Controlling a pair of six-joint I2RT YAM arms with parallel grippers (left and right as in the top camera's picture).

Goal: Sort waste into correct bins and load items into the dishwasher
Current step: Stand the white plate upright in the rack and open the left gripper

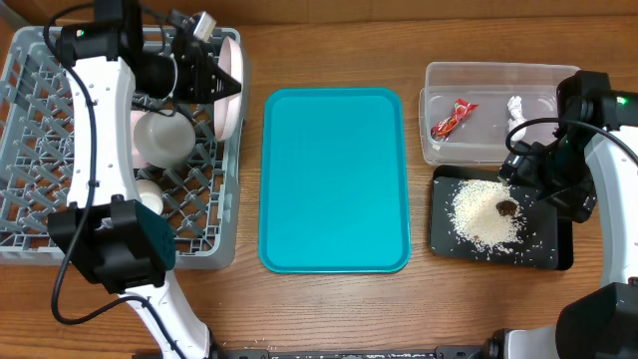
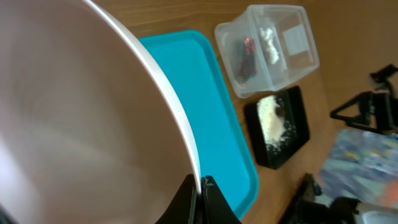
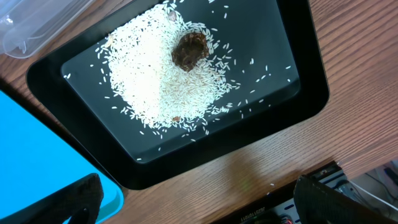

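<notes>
Only the overhead view takes in the grey dish rack on the left of the wooden worktop, with a white cup lying among its prongs. At the rack's right edge the left arm holds a white plate up on its rim. The left wrist view gives the grip itself: the plate's pale, smooth face fills the left half of the picture, and the left fingers are pinching its thin rim at the bottom. The right wrist view looks straight down on a black tray at the near right, where a heap of white rice spreads out with a brown lump on its far edge. The right fingers stand spread wide at the bottom corners of that view, holding nothing. A bare teal tray lies in the middle of the worktop. Just beyond the black tray sits a clear tub holding a red wrapper and a crumpled white scrap. The worktop is mid-brown with a plain grain. Beyond its edge the left wrist view shows only dark gear and a blurred coloured patch that I cannot make out.
</notes>
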